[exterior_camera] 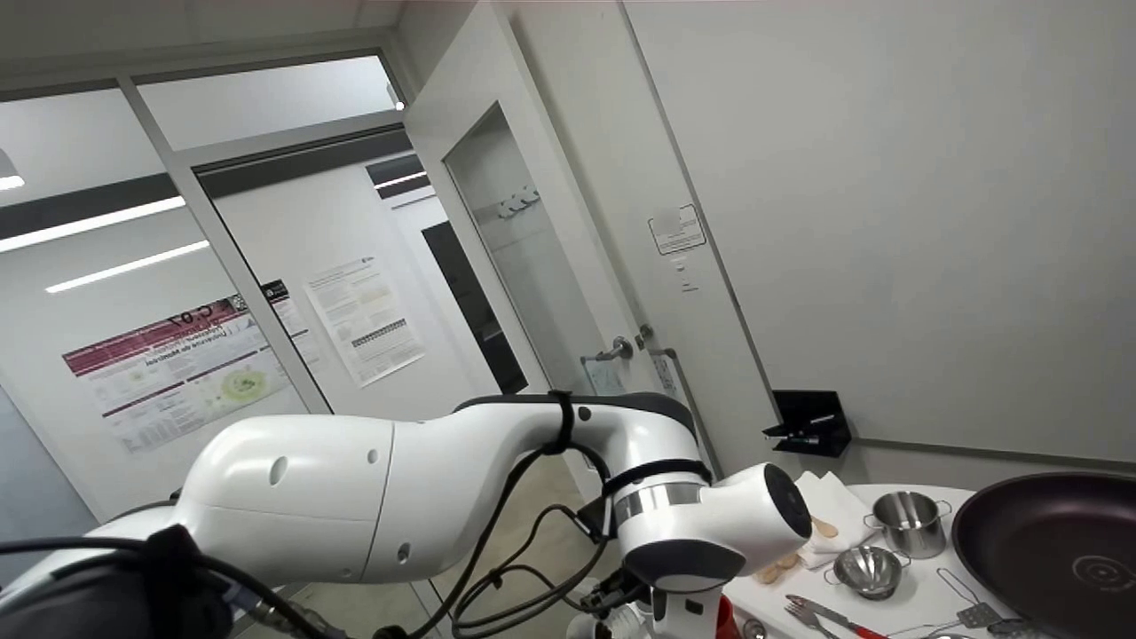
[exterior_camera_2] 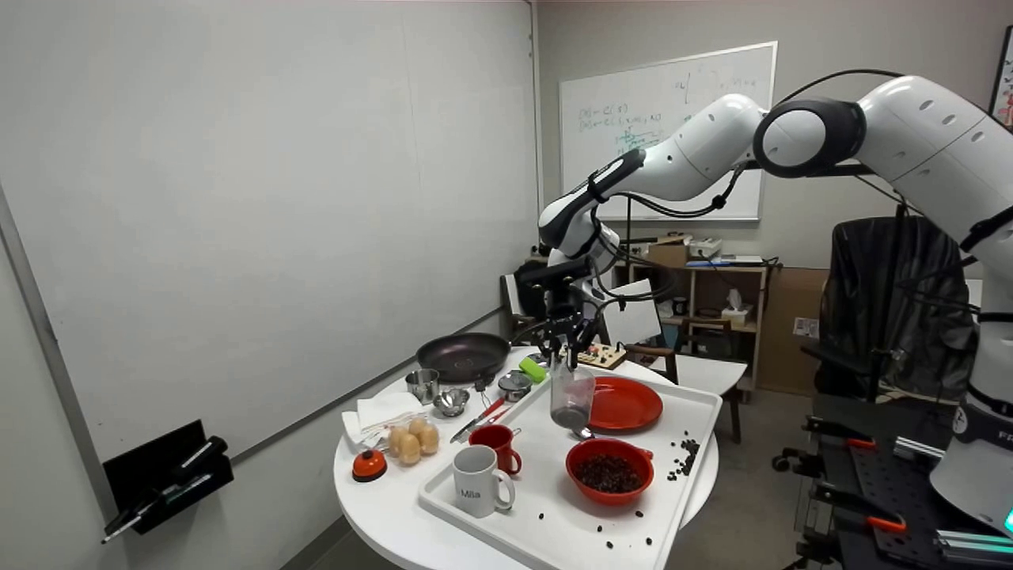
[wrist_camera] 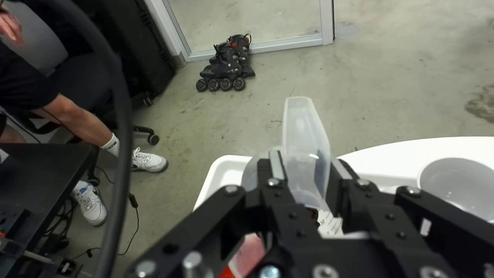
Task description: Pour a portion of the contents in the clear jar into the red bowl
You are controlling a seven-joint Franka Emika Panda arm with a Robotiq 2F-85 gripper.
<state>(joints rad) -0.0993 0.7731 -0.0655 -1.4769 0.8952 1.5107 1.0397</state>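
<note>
Hand (wrist_camera: 307, 170) clamps clear jar (exterior_camera_2: 571, 397) above white tray (exterior_camera_2: 542, 479) on round table (exterior_camera_2: 388, 499), whiteboard (exterior_camera_2: 625, 119) beyond

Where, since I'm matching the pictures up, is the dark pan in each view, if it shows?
In an exterior view: the dark pan is at lower right, cut off by the picture's edge.
In an exterior view: the dark pan is left of centre, below the middle.
Wrist view: not in it.
Shared landmark: the white table, visible in all three.

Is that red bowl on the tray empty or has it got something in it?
Not empty: in an exterior view, dark bean-like pieces lie inside the red bowl, below its rim.
</note>
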